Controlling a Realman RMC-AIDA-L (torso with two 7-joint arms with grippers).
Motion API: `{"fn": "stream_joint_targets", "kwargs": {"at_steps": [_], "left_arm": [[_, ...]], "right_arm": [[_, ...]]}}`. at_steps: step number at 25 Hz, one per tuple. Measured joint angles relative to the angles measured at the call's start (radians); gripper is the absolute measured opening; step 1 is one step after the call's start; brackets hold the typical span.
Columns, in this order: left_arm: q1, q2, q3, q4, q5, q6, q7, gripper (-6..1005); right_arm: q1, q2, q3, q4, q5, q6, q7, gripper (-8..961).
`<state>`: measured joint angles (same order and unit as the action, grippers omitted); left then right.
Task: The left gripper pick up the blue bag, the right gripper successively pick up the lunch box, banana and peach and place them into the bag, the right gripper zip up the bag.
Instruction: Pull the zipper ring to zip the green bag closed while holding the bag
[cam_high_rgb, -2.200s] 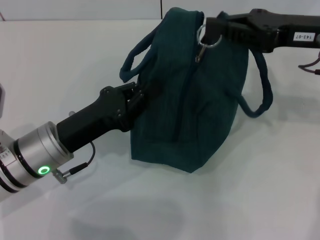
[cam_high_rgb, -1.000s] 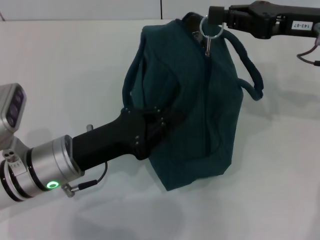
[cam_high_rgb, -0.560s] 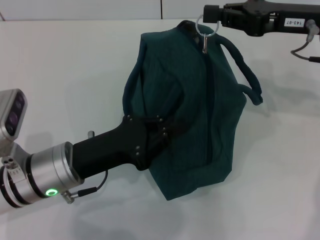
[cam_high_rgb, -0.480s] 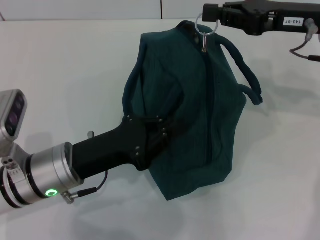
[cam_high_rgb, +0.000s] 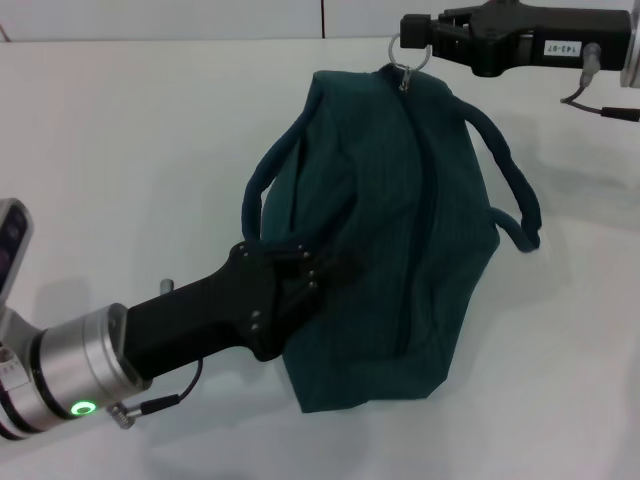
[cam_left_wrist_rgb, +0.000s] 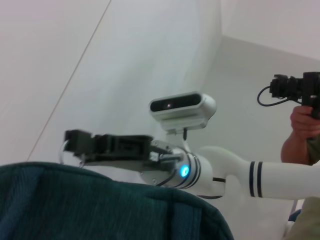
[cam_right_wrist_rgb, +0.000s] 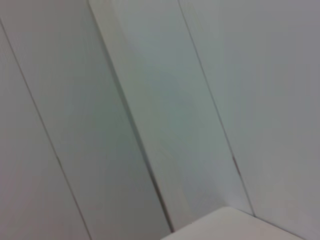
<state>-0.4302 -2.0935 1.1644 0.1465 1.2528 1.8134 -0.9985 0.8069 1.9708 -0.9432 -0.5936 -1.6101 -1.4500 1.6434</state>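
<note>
While left hand (cam_high_rgb: 300, 275) grips, blue bag (cam_high_rgb: 400, 230) stretched farther, right hand (cam_high_rgb: 415, 33) pulling ring (cam_high_rgb: 408, 52)

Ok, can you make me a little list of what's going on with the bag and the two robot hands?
bag: blue bag, zipped closed, held up over the white table
left gripper: fingers clamped on the bag's side
right gripper: fingers pinching the metal ring zipper pull at the bag's far end
handles: two straps, one loose on each side
food: none visible
</note>
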Motion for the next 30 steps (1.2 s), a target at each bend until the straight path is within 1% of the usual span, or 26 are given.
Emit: {"fn": "stream_joint_targets", "kwargs": {"at_steps": [9,14,17,21,23,30], "left_arm": [[0.049,0.002,-0.009,0.003,-0.015,0.024,0.014,53],[0.083,0.003,-0.012,0.004,-0.087,0.018,0.014,53],[0.092,0.006,-0.012,0.002,-0.111,0.011,0.013,53],[0.092,0.011,-0.012,-0.001,-0.123,-0.006,0.001,147],[0.094,0.013,-0.012,-0.002,-0.152,-0.034,-0.028,192],[0.114,0.028,-0.012,-0.006,-0.254,-0.116,-0.121,343]], "right_arm": [[-0.005,0.005,-0.005,-0.007,-0.020,0.058,-0.028,62],[-0.013,0.008,-0.002,-0.018,-0.021,0.067,-0.039,62],[-0.043,0.016,-0.002,-0.061,-0.019,0.063,-0.035,63],[-0.093,0.037,-0.004,-0.155,-0.018,0.053,-0.018,63],[-0.111,0.040,-0.008,-0.187,-0.018,0.048,-0.008,64],[-0.128,0.040,-0.011,-0.193,-0.012,0.032,-0.007,65]]}}
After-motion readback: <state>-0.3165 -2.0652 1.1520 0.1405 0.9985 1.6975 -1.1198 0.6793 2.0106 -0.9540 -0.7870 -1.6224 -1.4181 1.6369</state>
